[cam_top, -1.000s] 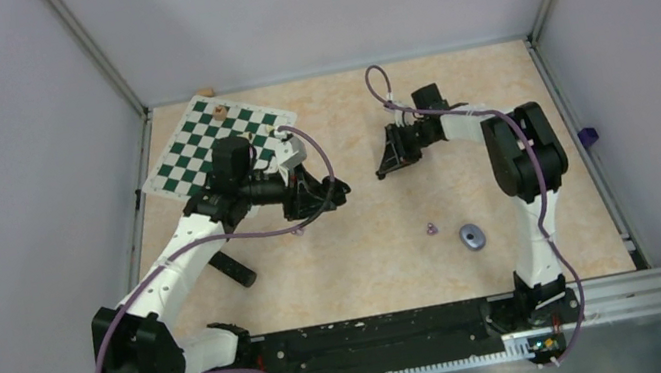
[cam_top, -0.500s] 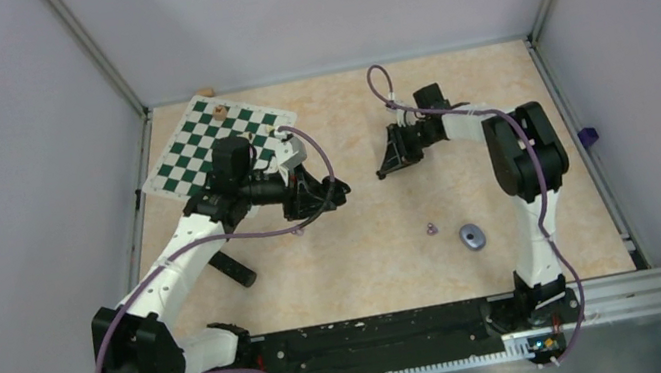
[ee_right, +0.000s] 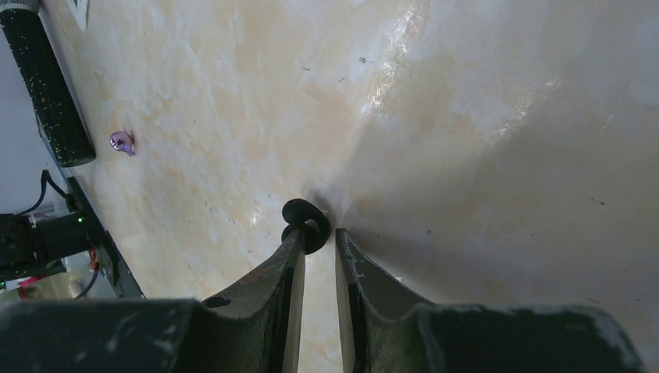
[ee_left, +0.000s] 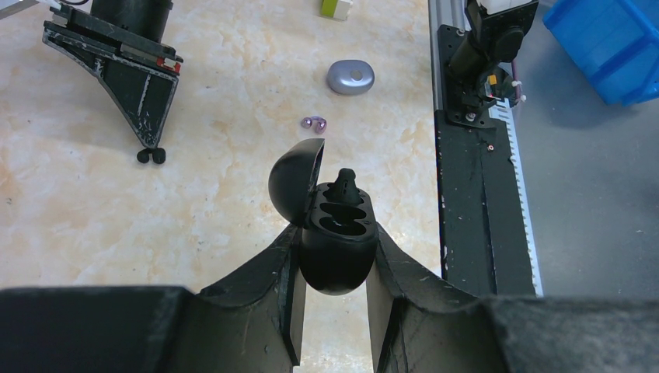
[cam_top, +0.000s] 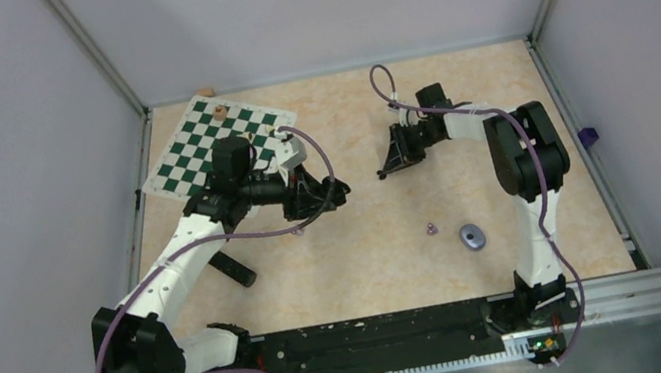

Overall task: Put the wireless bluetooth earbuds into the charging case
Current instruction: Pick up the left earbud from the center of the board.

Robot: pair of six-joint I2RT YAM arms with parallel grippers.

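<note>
- A chessboard [cam_top: 216,143] is lying at the far left of the worktop [cam_top: 361,273], and a black cylinder [cam_top: 237,270] is resting beside the left arm.
- A closed grey case [ee_left: 350,77] and the pale purple earbuds [ee_left: 315,123] are sitting near each other, apart from both grippers.
- The left gripper [ee_left: 334,233] is pinching the open black charging case [ee_left: 336,264] between its jaws, with one black earbud [ee_left: 344,180] sticking up from its far end.
- The right gripper [ee_right: 319,237] is keeping its jaws narrowly parted, tips at another black earbud [ee_right: 303,211] on the worktop; whether it is gripping it, I cannot tell.

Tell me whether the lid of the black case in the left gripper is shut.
No, the black charging case held in the left gripper has its lid swung open to one side.
</note>
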